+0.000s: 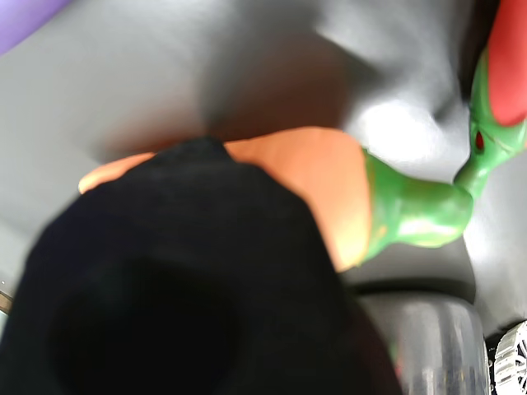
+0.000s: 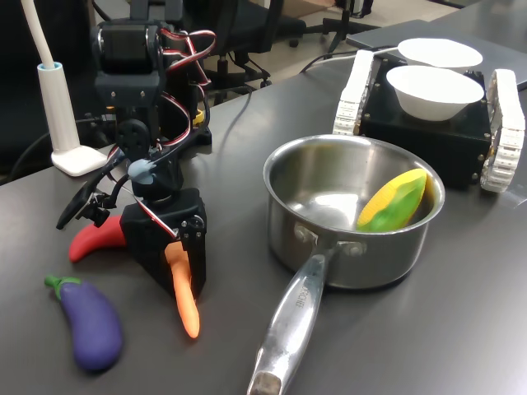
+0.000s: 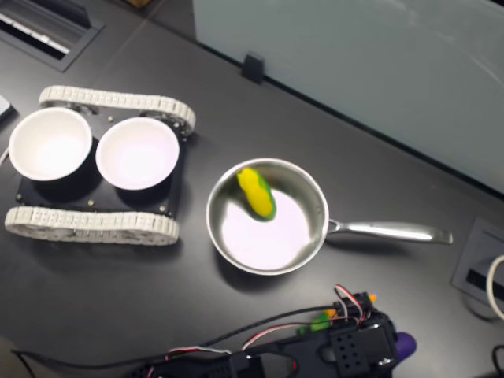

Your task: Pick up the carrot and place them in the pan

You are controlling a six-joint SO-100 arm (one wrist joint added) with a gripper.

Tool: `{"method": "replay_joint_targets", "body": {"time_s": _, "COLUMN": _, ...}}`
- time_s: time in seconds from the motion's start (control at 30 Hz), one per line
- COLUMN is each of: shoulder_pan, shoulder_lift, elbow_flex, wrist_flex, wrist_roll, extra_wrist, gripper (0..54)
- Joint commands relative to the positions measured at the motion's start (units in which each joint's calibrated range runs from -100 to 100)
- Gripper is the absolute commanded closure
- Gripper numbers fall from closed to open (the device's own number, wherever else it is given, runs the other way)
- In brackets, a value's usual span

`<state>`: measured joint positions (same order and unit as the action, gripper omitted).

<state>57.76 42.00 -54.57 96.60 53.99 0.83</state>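
Presently, in the wrist view, a blurred black finger (image 1: 189, 288) of the gripper fills the lower left of the frame and lies across the carrot (image 1: 321, 185). The carrot's orange body crosses the middle of the frame, and its green top reaches toward the right edge. A red chili pepper (image 1: 509, 66) with a green stem sits at the upper right corner, and a purple patch shows at the upper left corner.

In the first exterior view, the arm (image 2: 136, 74) stands at the upper left of the frame, folded steeply downward, red and white wires looping along it. The gripper (image 2: 183, 262) points down at the table (image 2: 461, 313), its black jaws closed around the upper part of the carrot (image 2: 184, 296). The carrot's tip points toward the lower edge of the frame, near or on the table surface. The chili pepper (image 2: 92, 239) lies just left of the gripper; an eggplant (image 2: 89, 322) lies at the lower left. The pan (image 2: 350, 218) stands at centre right, well apart from the carrot, with a corn cob (image 2: 397, 199) inside it. Two white bowls (image 2: 435, 74) rest on a tracked base at the upper right.

In the second exterior view, the arm (image 3: 315, 350) lies along the lower edge of the frame. The pan (image 3: 268, 216) is at centre, handle toward the frame's right. The gripper's state cannot be judged here.
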Motion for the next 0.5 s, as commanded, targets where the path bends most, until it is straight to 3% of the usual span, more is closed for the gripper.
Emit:
{"method": "replay_joint_targets", "body": {"time_s": 0.0, "shoulder_pan": 3.4, "shoulder_lift": -2.9, "elbow_flex": 2.8, "wrist_flex": -0.7, "wrist_roll": 0.7, "extra_wrist": 0.4, "gripper": 53.3}}
{"method": "replay_joint_targets", "body": {"time_s": 0.27, "shoulder_pan": 5.8, "shoulder_lift": -15.6, "elbow_flex": 17.5, "wrist_flex": -6.3, "wrist_roll": -1.8, "extra_wrist": -4.9, "gripper": 53.3}}
{"method": "replay_joint_targets", "body": {"time_s": 0.47, "shoulder_pan": 8.2, "shoulder_lift": -26.0, "elbow_flex": 21.1, "wrist_flex": -3.3, "wrist_roll": -4.2, "extra_wrist": -11.9, "gripper": 53.3}}
